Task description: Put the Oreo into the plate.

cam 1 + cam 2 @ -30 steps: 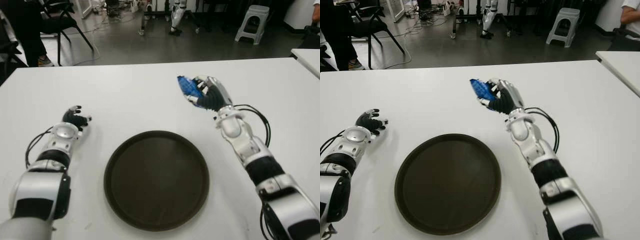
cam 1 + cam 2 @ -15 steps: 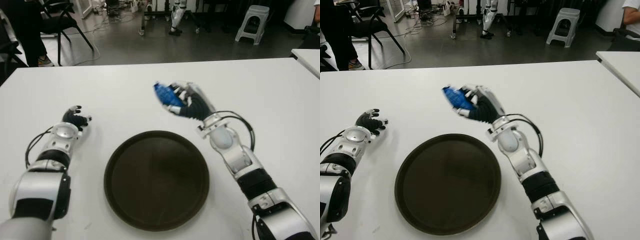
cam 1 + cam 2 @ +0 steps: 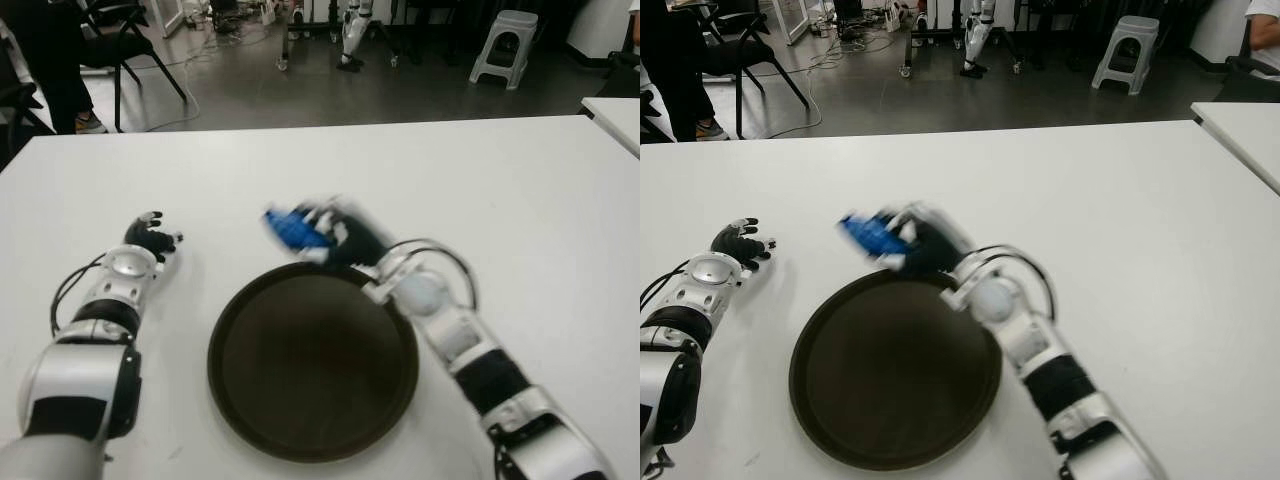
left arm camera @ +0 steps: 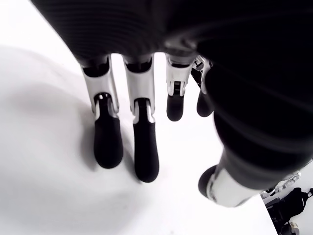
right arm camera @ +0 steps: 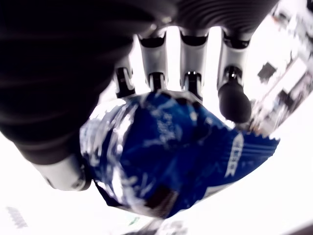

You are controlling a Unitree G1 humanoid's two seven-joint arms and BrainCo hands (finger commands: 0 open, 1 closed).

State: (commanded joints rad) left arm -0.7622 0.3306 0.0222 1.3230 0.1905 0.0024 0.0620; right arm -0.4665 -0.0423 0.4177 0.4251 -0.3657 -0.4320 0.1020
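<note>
Right hand (image 3: 335, 235) gripping the blue Oreo packet (image 3: 291, 228) above the plate's (image 3: 312, 430) far rim, left hand (image 3: 148, 238) lying relaxed, fingers extended, on the bench (image 3: 520, 190) left of the plate

My white table (image 3: 520, 190) and what sits on it.

A round dark plate (image 3: 312, 360) lies flat on the near middle, bare inside. My left hand (image 3: 150, 238) shows over the top to the left of it, fingers loosely extended, holding nothing.
</note>
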